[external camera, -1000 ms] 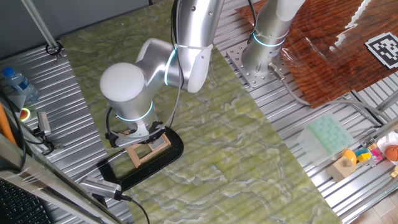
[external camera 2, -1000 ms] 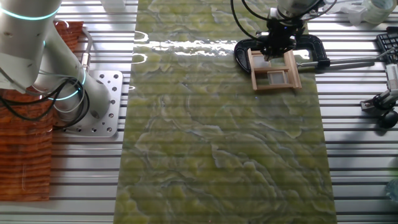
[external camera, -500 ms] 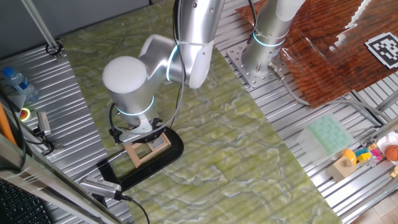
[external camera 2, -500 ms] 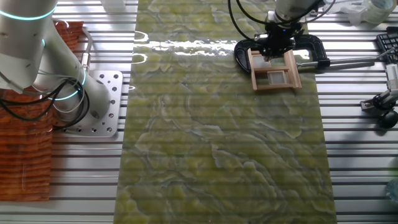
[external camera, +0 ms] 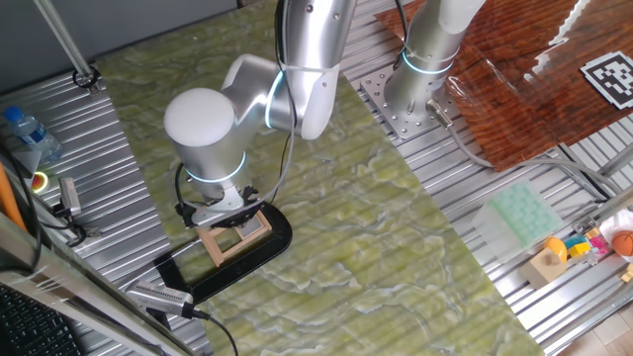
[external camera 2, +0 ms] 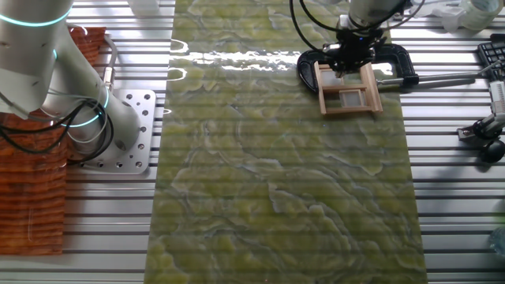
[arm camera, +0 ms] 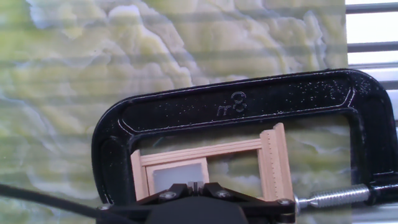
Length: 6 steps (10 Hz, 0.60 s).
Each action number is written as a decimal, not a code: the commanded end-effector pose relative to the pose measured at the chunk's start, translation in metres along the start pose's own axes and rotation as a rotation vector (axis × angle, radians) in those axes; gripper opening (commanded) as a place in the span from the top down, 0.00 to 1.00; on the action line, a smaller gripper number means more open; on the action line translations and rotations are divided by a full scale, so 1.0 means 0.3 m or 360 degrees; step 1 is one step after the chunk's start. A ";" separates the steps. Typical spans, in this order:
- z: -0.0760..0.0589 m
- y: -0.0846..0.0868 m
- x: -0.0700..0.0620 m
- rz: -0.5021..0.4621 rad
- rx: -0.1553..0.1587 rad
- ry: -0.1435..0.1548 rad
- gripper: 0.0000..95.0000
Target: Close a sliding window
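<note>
The sliding window is a small light-wood square frame with two grey panes, lying near the green-marbled counter's edge. In the hand view one pale pane fills the frame's left half; a black C-clamp encircles it.

1. One fixed view is being lit evenly and brightly from above, with colours rendered clearly.
2. A strip of white glare is being thrown across the far end of the green marbled mat in the other fixed view.
3. Reflections are being cast on the glossy brown sheet in one fixed view.
4. Only soft, short shadows are being cast beneath the arm.
5. The hand view is being rendered softer, with the mat pattern slightly blurred.
6. The upper right corner of the hand view is being washed out to near white.
</note>
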State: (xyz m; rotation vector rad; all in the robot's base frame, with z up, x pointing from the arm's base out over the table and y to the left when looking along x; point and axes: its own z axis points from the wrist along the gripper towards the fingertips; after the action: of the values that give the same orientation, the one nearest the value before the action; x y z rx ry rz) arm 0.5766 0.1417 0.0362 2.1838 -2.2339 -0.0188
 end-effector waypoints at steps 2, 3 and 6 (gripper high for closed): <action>0.002 -0.003 -0.001 -0.0083 -0.0009 0.0007 1.00; 0.002 -0.003 -0.001 -0.0094 -0.0026 0.0013 1.00; 0.002 -0.003 -0.001 -0.0137 -0.0056 0.0060 1.00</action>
State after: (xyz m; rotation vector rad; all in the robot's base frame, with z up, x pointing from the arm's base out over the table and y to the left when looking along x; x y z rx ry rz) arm 0.5776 0.1424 0.0357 2.2408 -2.0968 -0.0183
